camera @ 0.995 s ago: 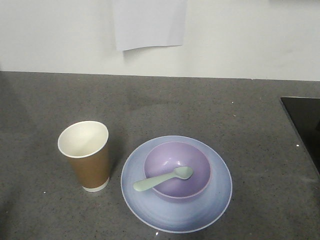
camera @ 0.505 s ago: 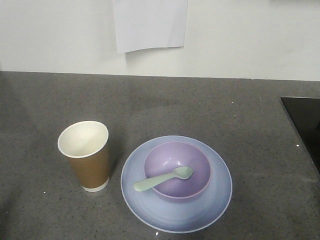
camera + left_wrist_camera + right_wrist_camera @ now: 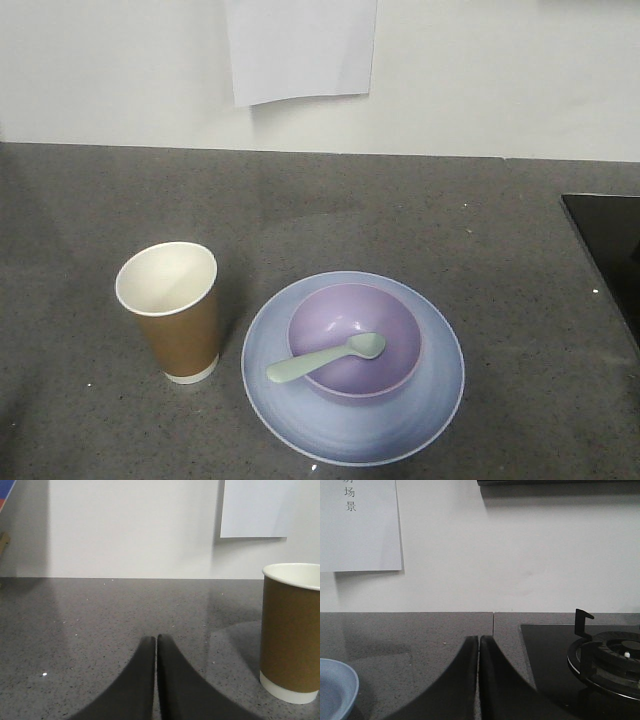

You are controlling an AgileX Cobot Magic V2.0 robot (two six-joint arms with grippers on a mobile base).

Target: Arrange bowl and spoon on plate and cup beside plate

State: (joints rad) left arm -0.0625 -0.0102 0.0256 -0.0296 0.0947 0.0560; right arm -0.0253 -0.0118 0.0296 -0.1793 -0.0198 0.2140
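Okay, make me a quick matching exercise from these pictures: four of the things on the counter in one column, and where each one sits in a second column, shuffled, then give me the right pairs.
Things:
1. cup
2. bowl
3. spoon
4. plate

Places:
A. lying in the bowl, handle sticking out over its rim
B. straight on the countertop, carrying the bowl
C. upright on the countertop beside the plate, apart from it
D. on the plate, holding the spoon

Pairs: 1-C, 2-D, 3-A, 4-B
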